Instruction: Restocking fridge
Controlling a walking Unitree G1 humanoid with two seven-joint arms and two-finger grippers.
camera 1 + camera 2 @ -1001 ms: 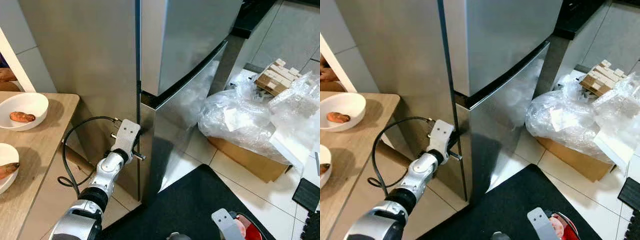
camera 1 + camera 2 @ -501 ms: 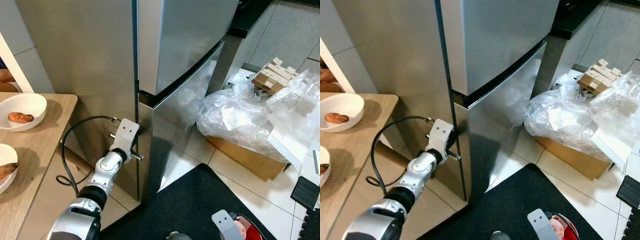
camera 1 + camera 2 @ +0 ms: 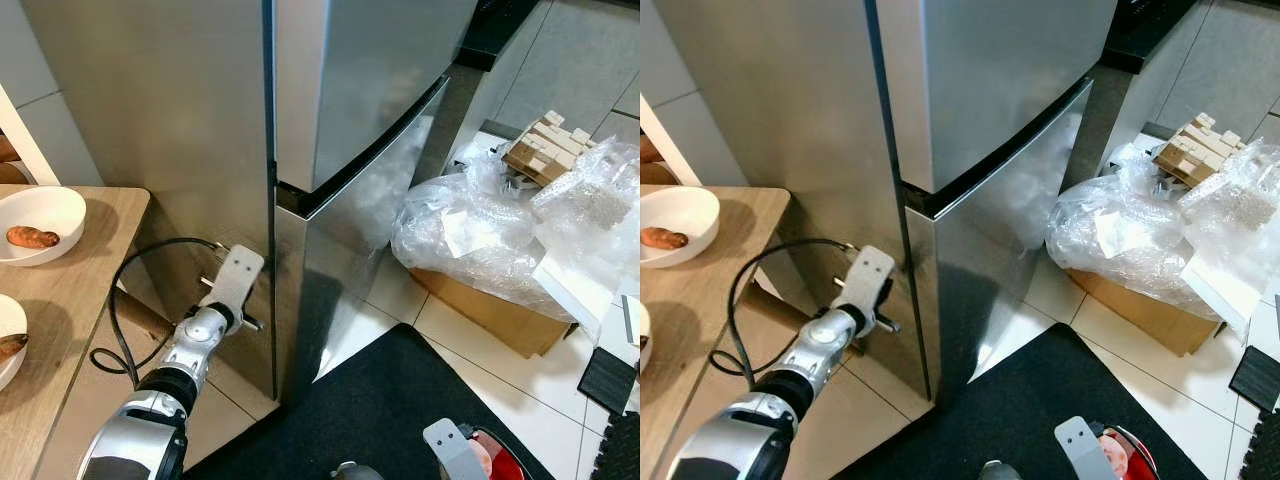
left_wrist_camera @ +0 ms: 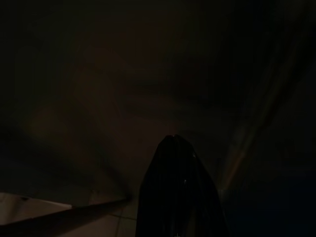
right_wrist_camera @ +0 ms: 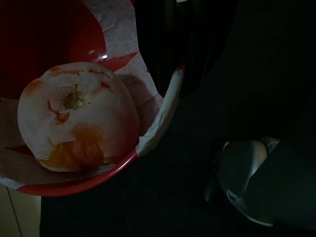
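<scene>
My left pincer (image 3: pixel 243 322) nosing fridge (image 3: pixel 350 130) side, opening untellable; right pincer (image 5: pixel 165 49) clamping red bowl (image 5: pixel 74 187) rim; risking fruit (image 5: pixel 76 116) spilling.

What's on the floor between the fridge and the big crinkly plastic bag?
Nothing: in the left eye view only bare pale floor tiles separate the fridge from the plastic bag on its cardboard box.

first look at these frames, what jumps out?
The tall steel fridge, doors shut, dominates the scene, with the left claw reaching low at the edge of its lower door. To the right, crumpled clear plastic wrap is heaped over a cardboard box on the tile floor. The right claw grips the rim of a red bowl holding a peeled orange fruit.
</scene>
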